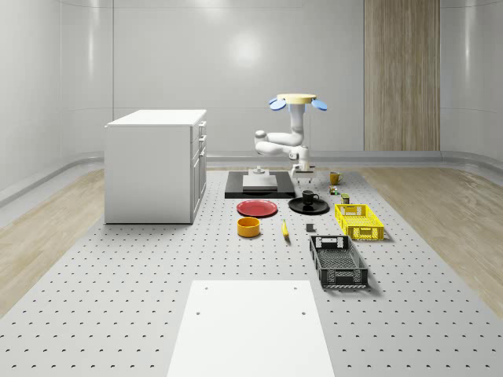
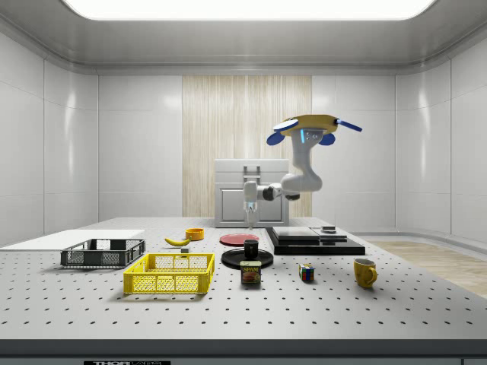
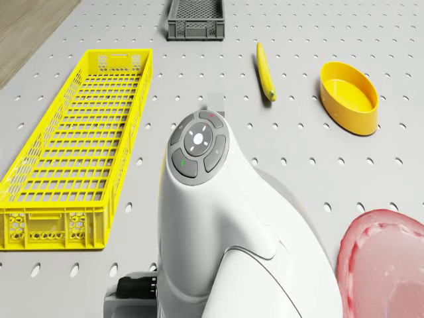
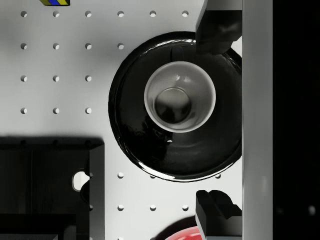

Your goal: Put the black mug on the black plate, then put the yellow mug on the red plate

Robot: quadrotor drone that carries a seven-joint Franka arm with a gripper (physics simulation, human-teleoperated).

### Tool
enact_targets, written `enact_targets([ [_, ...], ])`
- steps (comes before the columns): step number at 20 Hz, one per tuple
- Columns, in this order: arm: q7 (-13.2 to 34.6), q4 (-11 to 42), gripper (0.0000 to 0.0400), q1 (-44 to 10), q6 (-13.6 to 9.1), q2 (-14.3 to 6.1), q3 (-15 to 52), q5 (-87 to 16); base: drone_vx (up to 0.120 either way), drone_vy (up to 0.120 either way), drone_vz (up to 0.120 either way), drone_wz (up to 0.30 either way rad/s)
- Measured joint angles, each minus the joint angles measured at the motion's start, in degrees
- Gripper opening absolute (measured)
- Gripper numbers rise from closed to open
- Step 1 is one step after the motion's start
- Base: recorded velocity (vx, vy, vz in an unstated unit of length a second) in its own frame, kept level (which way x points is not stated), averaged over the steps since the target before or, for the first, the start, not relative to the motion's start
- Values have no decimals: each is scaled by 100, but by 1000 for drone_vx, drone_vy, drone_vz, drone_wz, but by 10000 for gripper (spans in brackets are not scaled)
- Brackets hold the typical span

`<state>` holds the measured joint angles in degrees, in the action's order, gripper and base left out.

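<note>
The drone (image 1: 298,100) hovers above the bench (image 1: 141,314). Its hand (image 1: 302,182) hangs with fingers (image 4: 216,30) spread wide directly over the black mug (image 1: 310,196), which stands on the black plate (image 1: 295,206). The yellow mug (image 1: 335,178) sits apart from the red plate (image 1: 257,208).

You are looking at a closed room with pale grey panelled walls (image 1: 157,71) that curve into the floor. On the far wall a strip of light wood panelling (image 1: 401,75) runs from floor to ceiling. The floor (image 1: 47,236) is light wood planks. Over it lies a grey perforated work surface (image 1: 118,298), with a white cabinet (image 1: 153,165) on the whole-scene view's left. A broad ceiling light (image 2: 243,7) glows overhead.
</note>
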<state>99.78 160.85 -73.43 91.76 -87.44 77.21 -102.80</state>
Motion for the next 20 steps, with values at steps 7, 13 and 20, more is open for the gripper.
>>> enact_targets([
  [7,7,9,400,-3,11,-35,62,69,-120,120,0,0],
  [13,12,10,400,-9,35,-65,75,92,-120,120,0,0],
  [20,17,9,400,-16,63,-96,81,107,-120,120,51,0],
])
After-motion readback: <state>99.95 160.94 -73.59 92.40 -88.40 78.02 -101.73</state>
